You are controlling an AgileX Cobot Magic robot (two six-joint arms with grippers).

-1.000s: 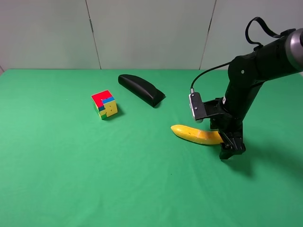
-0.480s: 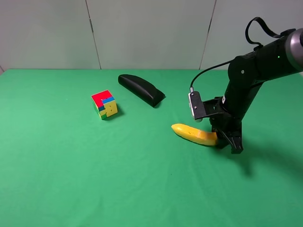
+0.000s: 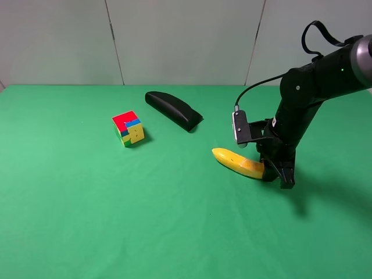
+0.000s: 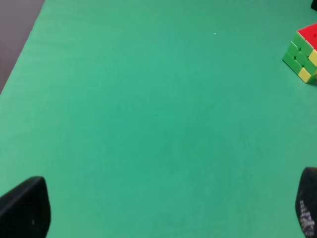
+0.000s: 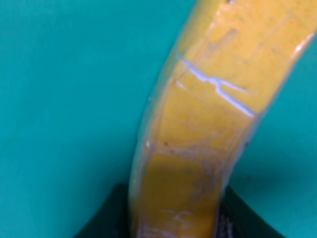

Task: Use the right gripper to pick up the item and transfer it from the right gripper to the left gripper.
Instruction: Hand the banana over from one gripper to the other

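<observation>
Green cloth (image 3: 87,221), perhaps felt, meets pale panelled wall (image 3: 186,40).

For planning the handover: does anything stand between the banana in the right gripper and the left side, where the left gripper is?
Nothing visible does. The right gripper is shut on the banana. The puzzle cube and black case lie to its left but farther back. The open left gripper is outside the high view.
</observation>
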